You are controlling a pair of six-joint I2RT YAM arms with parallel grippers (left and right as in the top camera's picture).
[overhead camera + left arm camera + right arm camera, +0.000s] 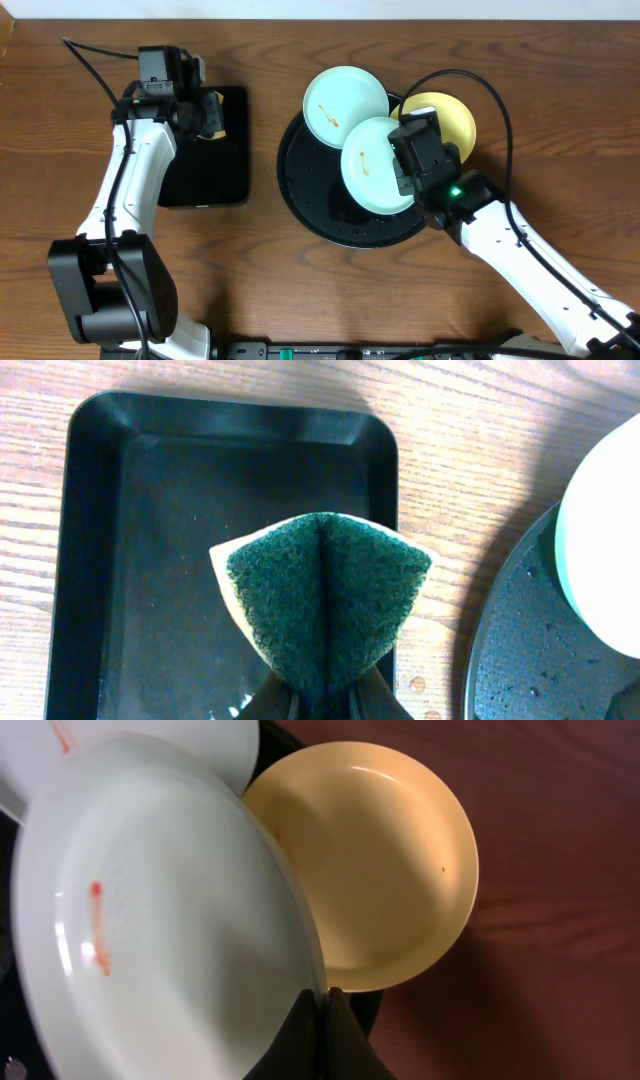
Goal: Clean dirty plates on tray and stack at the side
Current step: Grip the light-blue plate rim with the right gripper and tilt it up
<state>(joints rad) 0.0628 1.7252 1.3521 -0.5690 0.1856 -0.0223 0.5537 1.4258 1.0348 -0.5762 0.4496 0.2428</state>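
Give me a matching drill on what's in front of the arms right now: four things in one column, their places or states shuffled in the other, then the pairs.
1 sponge
2 yellow plate
3 front mint plate
4 back mint plate

A rim pinched in the right gripper
B at the round tray's back-left rim
C folded in the left gripper, over the rectangular tray
D at the round tray's right edge

Pairs: 1-C, 2-D, 3-A, 4-B

My white-shelled left arm (pixel 125 190) and right arm (pixel 520 245) have black joints and black cables (pixel 510 150); I see the right pincer (pixel 326 995) is black, with a green light (pixel 455 192) behind it.
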